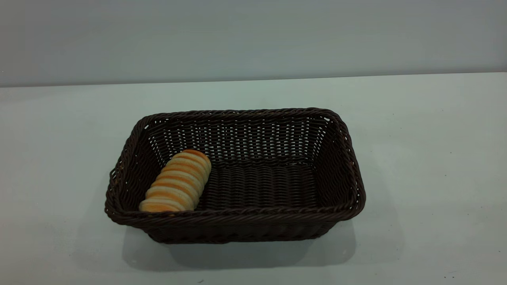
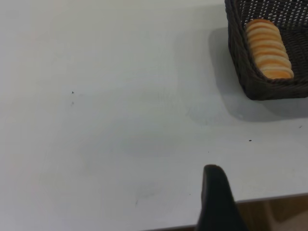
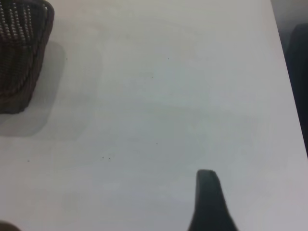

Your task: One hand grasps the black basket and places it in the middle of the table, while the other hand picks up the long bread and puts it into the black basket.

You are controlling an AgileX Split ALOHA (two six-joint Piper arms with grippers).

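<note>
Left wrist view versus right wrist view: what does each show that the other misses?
Only the left wrist view shows the long bread, lying inside the black basket against one end wall, plus one fingertip of the left gripper. Only the right wrist view shows a fingertip of the right gripper and the table's side edge. Both show a basket corner on the table.

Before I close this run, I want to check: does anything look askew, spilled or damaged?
Nothing stands out. The black basket sits flat on the table, its weave whole. The long bread lies inside at the left end, slanted, its near tip against the front wall. Both arms are off the basket; nothing is spilled.
</note>
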